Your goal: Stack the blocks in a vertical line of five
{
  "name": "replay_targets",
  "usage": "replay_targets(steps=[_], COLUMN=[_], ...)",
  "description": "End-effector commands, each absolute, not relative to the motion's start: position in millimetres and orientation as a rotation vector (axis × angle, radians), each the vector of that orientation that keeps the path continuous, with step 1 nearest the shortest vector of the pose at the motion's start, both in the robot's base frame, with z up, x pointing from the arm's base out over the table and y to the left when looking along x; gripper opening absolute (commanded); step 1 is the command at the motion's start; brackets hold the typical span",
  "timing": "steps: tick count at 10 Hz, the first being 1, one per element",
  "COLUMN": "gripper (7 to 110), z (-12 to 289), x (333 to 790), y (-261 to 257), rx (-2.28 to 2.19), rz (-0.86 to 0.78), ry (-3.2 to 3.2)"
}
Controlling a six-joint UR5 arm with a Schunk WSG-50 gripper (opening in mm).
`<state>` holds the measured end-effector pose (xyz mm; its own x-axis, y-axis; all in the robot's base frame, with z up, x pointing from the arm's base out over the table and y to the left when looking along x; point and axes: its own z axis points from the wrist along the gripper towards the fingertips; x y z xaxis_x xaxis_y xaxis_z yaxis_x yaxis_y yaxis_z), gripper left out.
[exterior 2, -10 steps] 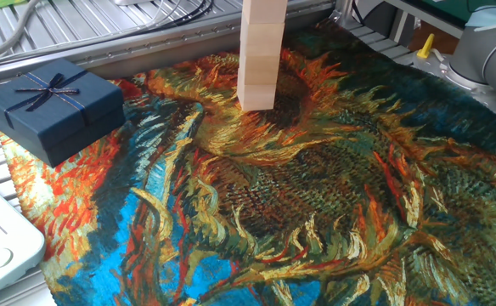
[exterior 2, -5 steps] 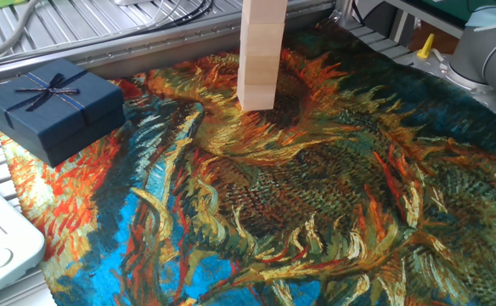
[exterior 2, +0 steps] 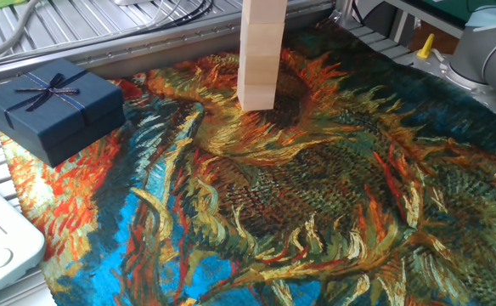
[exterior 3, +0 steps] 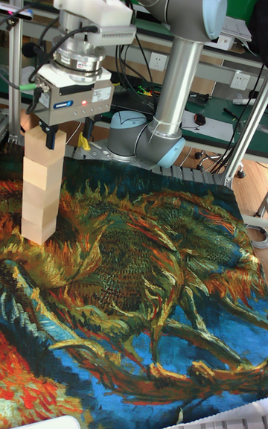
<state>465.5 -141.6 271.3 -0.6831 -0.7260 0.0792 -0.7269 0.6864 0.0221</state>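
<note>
The blocks (exterior 3: pixel 41 187) form one upright column.

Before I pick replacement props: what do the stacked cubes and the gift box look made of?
The stacked cubes look like unpainted pale wood, smooth and matte, though grain is hard to see. The gift box seems dark blue matte card with a thin ribbon bow.

Silver-grey arm (exterior 3: pixel 176 75), blue joint caps, black cables, seemingly black fingers (exterior 3: pixel 49 135).
</note>
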Motion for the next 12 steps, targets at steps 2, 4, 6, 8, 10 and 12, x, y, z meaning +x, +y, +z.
replay_targets(steps=[2, 4, 6, 8, 10, 12], gripper=[66, 66, 66, 66, 66, 66], z=[272.1, 272.2, 276.3, 278.4, 280.1, 295.3], x=[467.0, 467.8, 470.5, 470.4, 468.5, 471.4], y=[-138.8, -135.5, -136.0, -135.0, -134.3, -130.6], rx=[1.227, 1.23, 1.238, 1.233, 1.224, 1.167], rz=[0.003, -0.009, 0.02, 0.033, 0.036, 0.086], ry=[-2.812, -2.816, -2.798, -2.789, -2.777, -2.776])
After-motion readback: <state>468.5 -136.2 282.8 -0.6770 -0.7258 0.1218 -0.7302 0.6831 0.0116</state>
